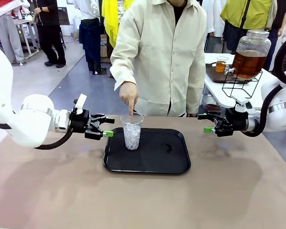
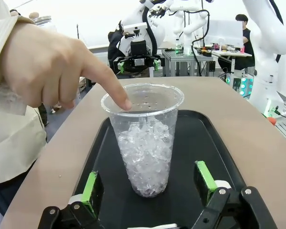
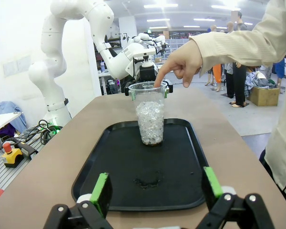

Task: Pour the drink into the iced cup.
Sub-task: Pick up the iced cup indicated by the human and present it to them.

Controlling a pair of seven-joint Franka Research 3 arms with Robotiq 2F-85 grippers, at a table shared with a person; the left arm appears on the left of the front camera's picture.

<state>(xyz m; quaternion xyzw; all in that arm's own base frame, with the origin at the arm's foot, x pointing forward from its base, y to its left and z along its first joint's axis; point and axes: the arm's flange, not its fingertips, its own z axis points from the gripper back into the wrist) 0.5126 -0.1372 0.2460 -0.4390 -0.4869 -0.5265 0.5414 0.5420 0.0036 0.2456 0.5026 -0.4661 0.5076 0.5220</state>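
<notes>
Here, from the front, we see a clear plastic cup point(image 1: 132, 131) partly filled with ice, standing at the left end of a black tray point(image 1: 157, 162) on a brown table point(image 1: 62, 191). A person's hand point(image 1: 128, 93) reaches down from the far side. Its index finger is stretched out with the tip at the cup's rim, and the other fingers are curled under. The left gripper point(image 1: 107, 127) hovers just left of the cup with its jaws apart. The right gripper point(image 1: 204, 122) hangs well off to the right, also spread. The drink point(image 1: 248, 64), amber-brown, sits in a large glass jar on a white table behind.

From the left wrist, the gripper's green pads point(image 2: 91, 187) stand wide. The cup is just ahead between them and touches neither. The person's sleeve is cut off at the frame's left edge.

From the right wrist, the spread pads point(image 3: 101, 188) frame the tray, with the cup at its far end. The cup partly hides the left gripper behind it. We cannot make out what a small dark mark point(image 3: 146, 181) on the tray is.
</notes>
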